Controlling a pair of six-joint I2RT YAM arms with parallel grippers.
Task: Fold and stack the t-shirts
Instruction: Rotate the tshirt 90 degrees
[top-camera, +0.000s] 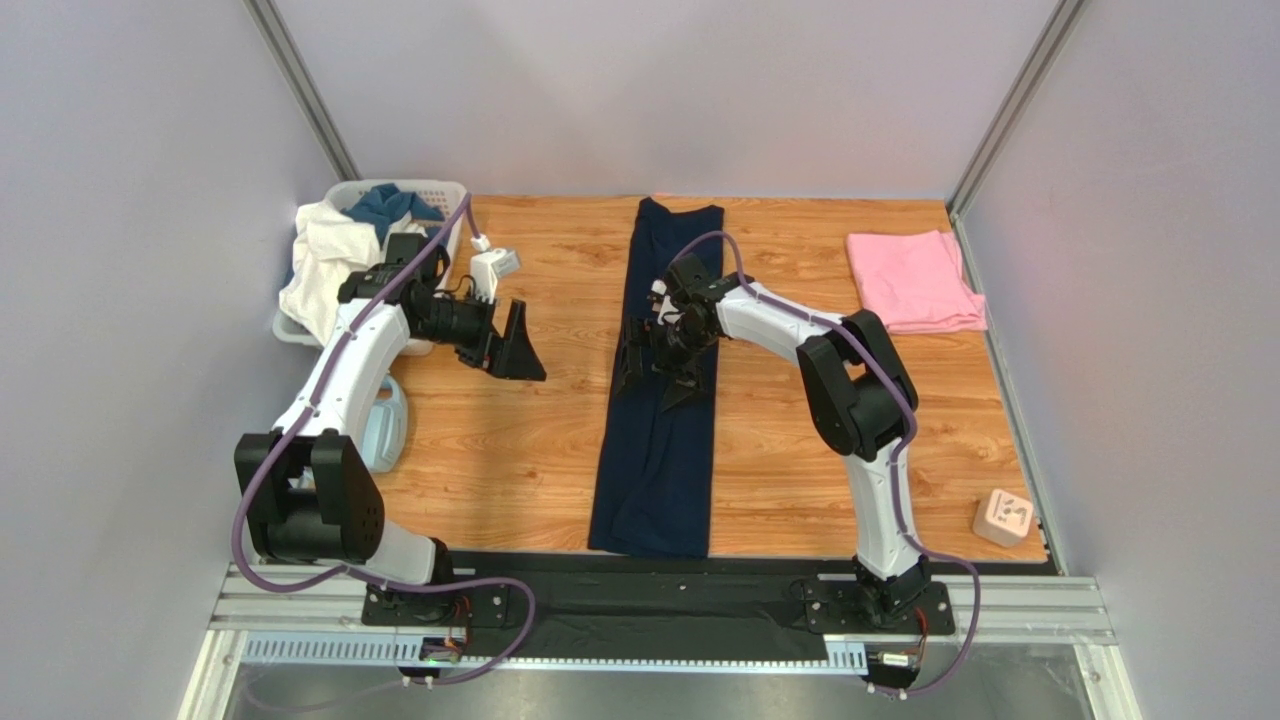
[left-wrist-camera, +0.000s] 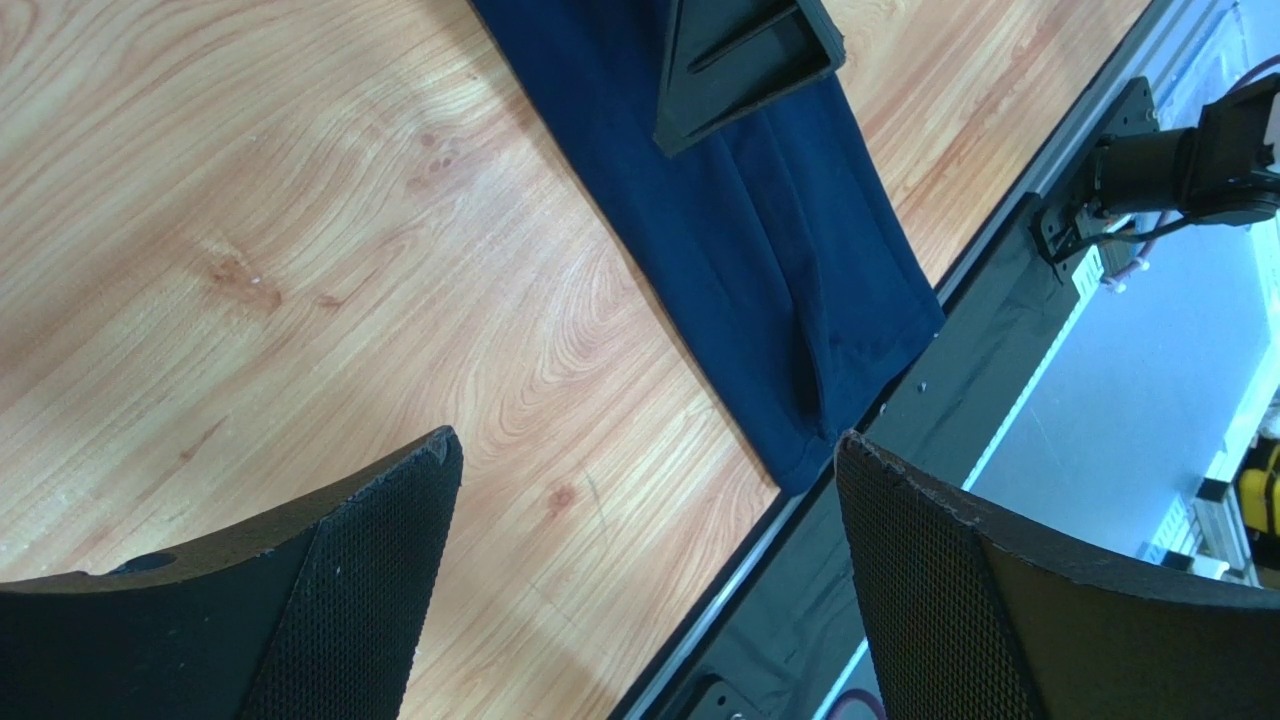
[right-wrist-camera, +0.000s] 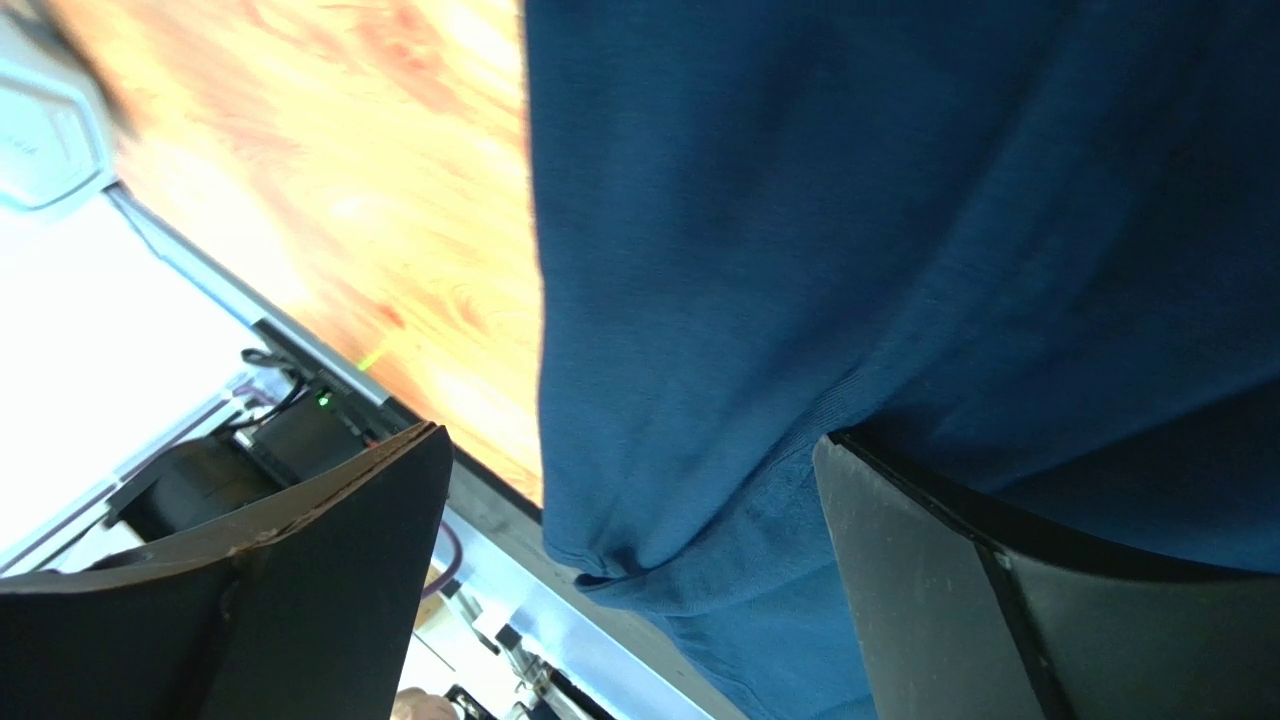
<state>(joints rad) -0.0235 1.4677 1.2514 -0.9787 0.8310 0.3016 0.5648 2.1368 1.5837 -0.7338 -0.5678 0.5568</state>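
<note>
The dark navy t-shirt (top-camera: 661, 450) lies folded into a long narrow strip down the middle of the table, also seen in the left wrist view (left-wrist-camera: 751, 225) and the right wrist view (right-wrist-camera: 902, 225). The pink t-shirt (top-camera: 914, 281) lies folded at the back right. My right gripper (top-camera: 657, 378) hovers open over the strip's middle, its jaws (right-wrist-camera: 631, 570) wide apart with nothing between them. My left gripper (top-camera: 519, 353) is open over bare wood to the left of the strip, holding nothing (left-wrist-camera: 646, 570).
A white basket (top-camera: 451, 192) of white and blue clothes stands at the back left. A light-blue plastic bottle lies by the left arm. A small beige box (top-camera: 1002, 519) sits at the front right. The black front rail (left-wrist-camera: 962, 390) borders the table.
</note>
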